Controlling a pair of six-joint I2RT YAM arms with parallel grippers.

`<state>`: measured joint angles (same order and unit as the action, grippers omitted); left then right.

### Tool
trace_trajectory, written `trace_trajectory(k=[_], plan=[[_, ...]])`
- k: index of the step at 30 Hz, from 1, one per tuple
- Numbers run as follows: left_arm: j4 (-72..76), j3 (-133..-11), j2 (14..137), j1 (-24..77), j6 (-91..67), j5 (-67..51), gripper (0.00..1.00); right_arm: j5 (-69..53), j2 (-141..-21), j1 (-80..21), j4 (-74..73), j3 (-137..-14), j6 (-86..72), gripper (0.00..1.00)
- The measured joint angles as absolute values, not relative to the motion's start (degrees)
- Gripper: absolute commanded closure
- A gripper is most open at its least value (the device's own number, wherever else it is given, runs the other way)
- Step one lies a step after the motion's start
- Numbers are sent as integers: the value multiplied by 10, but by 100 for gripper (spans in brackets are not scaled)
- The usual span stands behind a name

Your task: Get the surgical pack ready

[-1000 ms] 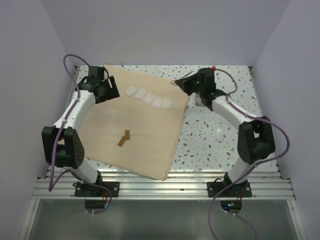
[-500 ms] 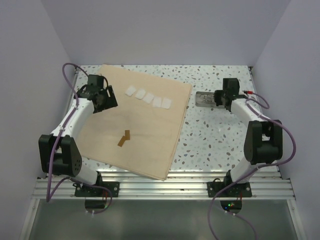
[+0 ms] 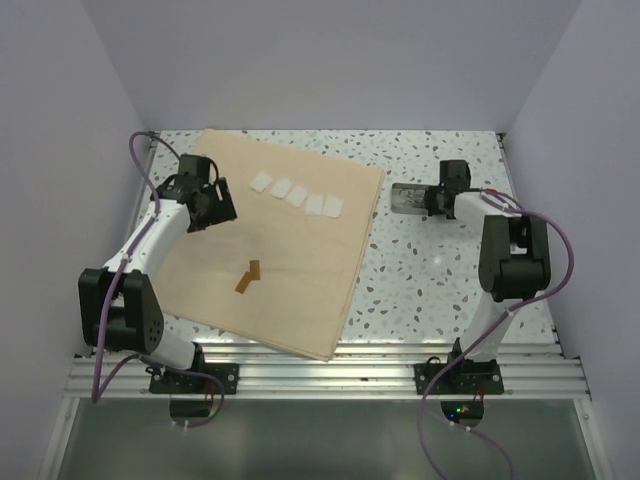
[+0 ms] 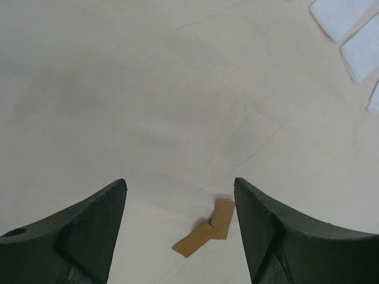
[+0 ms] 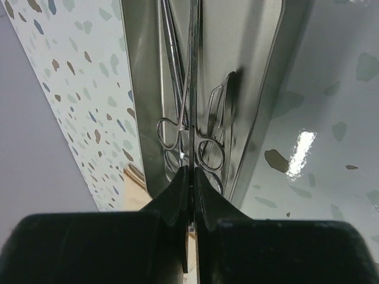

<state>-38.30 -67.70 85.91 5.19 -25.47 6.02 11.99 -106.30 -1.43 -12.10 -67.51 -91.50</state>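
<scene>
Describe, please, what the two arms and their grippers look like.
The left arm and right arm have white tube links joined by chunky black joints, with a purple cable looping along each. Black plates fix them to a ribbed metal rail. The left gripper and right gripper have dark, wedge-shaped fingers tapering to blunt tips.

Overhead and close left-wrist views share fabric sheet (image 3: 300,270).
</scene>
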Motion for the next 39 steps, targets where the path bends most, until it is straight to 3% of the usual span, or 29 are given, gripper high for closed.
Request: trace_trajectory(k=[9, 14, 18, 27, 35, 39], plan=[[-384, -680, 890, 75, -253, 53, 23, 106, -1111, -15, -84, -708, -930, 98], [-385, -701, 920, 85, -253, 51, 21, 93, -1124, -18, -72, -718, -930, 66], [-389, -718, 937, 100, -248, 52, 21, 85, -1123, -29, -73, -718, -923, 54], [-407, -692, 934, 138, -245, 53, 24, 30, -1002, -56, -189, -702, -810, 49], [-436, -597, 896, 173, -263, 51, 40, -93, -967, -123, -348, -833, -527, 48], [-444, -563, 880, 193, -274, 52, 49, -136, -938, -203, -371, -789, -428, 48]])
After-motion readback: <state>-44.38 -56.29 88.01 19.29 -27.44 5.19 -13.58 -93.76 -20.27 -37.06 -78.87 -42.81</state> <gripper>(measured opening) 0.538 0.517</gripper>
